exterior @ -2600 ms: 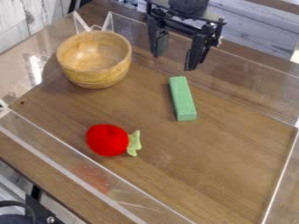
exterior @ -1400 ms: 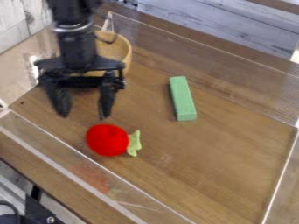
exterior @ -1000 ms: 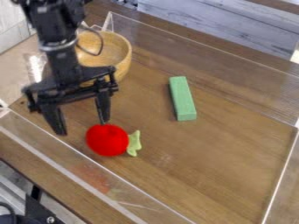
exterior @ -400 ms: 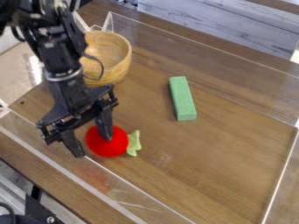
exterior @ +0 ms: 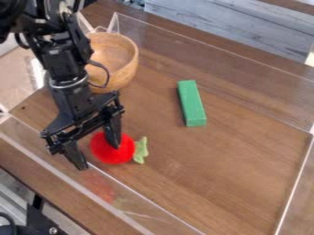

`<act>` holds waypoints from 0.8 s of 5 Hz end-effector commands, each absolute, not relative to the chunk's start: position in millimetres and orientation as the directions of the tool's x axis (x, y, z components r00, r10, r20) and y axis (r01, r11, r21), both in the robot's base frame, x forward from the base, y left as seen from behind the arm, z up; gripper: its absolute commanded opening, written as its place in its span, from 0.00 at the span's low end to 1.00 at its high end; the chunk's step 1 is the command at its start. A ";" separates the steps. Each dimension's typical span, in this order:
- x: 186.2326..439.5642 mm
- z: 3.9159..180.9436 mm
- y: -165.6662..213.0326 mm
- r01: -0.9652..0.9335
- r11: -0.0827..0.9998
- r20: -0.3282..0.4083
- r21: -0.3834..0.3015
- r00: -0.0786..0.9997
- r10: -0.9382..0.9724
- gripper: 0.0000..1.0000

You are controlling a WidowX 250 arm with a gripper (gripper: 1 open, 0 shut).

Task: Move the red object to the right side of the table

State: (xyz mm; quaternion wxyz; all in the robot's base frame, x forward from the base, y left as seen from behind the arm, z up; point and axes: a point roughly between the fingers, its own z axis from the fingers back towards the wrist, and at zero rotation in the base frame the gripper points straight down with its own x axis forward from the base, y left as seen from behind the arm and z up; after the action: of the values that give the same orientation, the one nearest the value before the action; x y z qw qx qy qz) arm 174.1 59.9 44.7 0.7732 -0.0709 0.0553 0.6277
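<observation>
The red object (exterior: pixel 113 151) is a small round red toy fruit with a light green leafy end, lying near the front left of the wood-grain table (exterior: pixel 233 165). My gripper (exterior: pixel 97 149) hangs straight down over it, open, with one dark finger (exterior: pixel 77 152) on the fruit's left and the other over its middle, toward the back. The fingers partly hide the fruit. I cannot tell whether they touch it.
A wooden bowl (exterior: pixel 117 57) stands at the back left, partly behind my arm. A green rectangular block (exterior: pixel 189 101) lies near the middle. Low clear acrylic walls (exterior: pixel 73 188) edge the table. Bare wood stretches to the right.
The gripper came from the back of the table to the front left, sank over the red fruit and rolled a little. Its fingers are now at the fruit. The fruit has not moved.
</observation>
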 end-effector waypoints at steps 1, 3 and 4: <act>182.3 46.0 62.7 -0.983 0.177 -0.163 -0.052 0.183 0.969 1.00; 190.6 40.8 62.1 -0.989 0.138 -0.163 -0.048 0.144 0.976 1.00; 193.1 37.4 62.1 -0.992 0.122 -0.160 -0.044 0.128 0.979 1.00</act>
State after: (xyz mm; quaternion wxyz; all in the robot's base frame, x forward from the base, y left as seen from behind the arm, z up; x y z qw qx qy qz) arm 187.9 60.1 34.0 0.7471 -0.0684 0.0568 0.6587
